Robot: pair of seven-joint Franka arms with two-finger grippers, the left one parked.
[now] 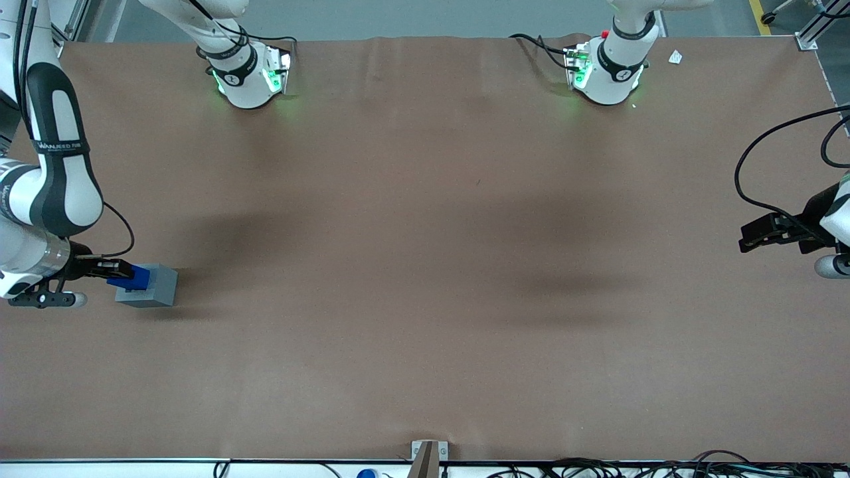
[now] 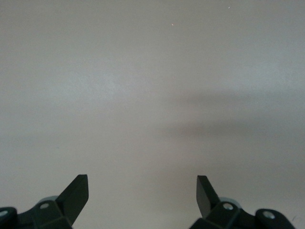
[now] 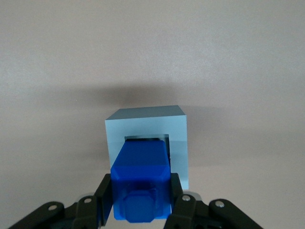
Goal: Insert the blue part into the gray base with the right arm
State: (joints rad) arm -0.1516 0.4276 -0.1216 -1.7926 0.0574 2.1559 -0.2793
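Brown matting covers the table [image 1: 425, 265]. At the working arm's end, the right arm [image 1: 50, 186] carries its claw [image 3: 140, 202] pinching the blue part [image 3: 141, 183] between both fingers, stud facing the wrist camera. Leading end of the part sits lodged in the recess in the gray base [image 3: 178, 143]; the base hangs from it, clear of the table, recess turned toward the claw. Likely risk: a slightly skewed approach would catch the part on the recess rim and push the unfixed base along the matting, or twist the part in the grip.
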